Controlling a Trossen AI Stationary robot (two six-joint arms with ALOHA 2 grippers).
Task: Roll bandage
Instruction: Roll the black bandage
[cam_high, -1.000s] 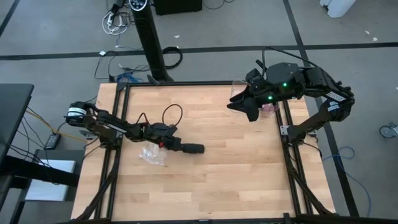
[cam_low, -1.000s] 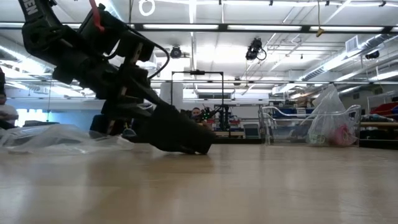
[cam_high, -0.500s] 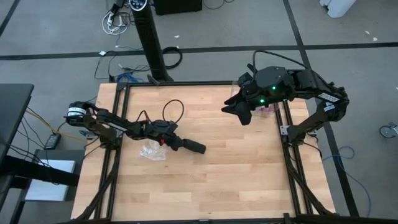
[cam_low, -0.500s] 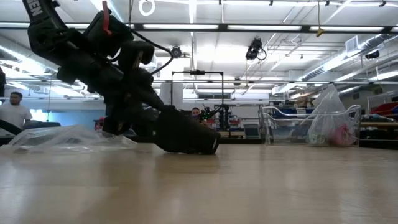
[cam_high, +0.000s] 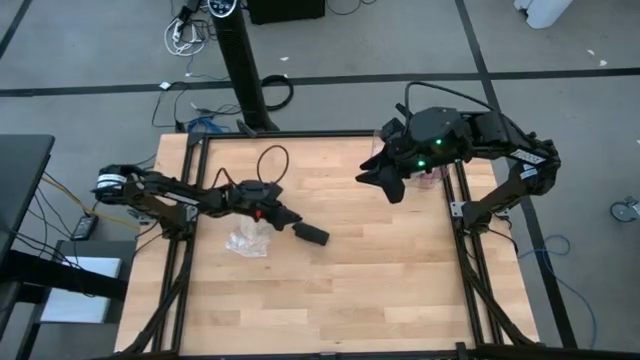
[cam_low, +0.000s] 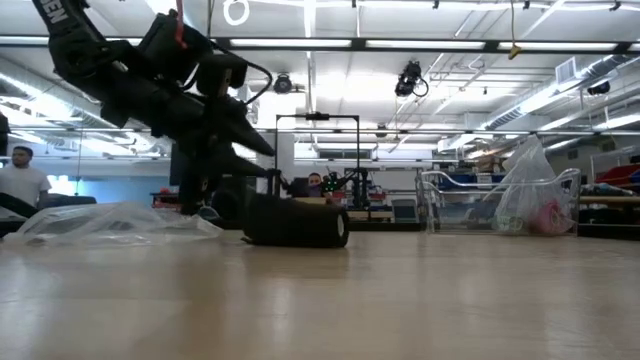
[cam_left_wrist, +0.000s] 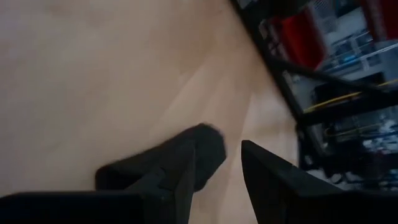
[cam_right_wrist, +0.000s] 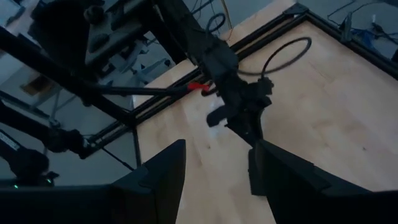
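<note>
The bandage is a small dark cylinder (cam_high: 312, 234) lying on its side on the wooden table (cam_high: 380, 270), near the middle. It also shows in the low view (cam_low: 295, 222) and the left wrist view (cam_left_wrist: 208, 143). My left gripper (cam_high: 288, 224) is open, just left of the roll and raised above it (cam_low: 262, 158), with nothing between its fingers (cam_left_wrist: 217, 162). My right gripper (cam_high: 385, 182) hangs open and empty (cam_right_wrist: 219, 149) over the table's far right part.
A crumpled clear plastic bag (cam_high: 245, 243) (cam_low: 110, 220) lies on the table just left of the roll, beneath my left arm. Another clear bag with something pink in it (cam_low: 530, 200) stands at the far right edge. A person shows in the room beyond the table.
My left gripper has opened and let go of the roll, then risen and moved a little toward the table's far side. The roll, held tilted before, now lies on its side on the table. My right gripper has shifted slightly toward the left.
</note>
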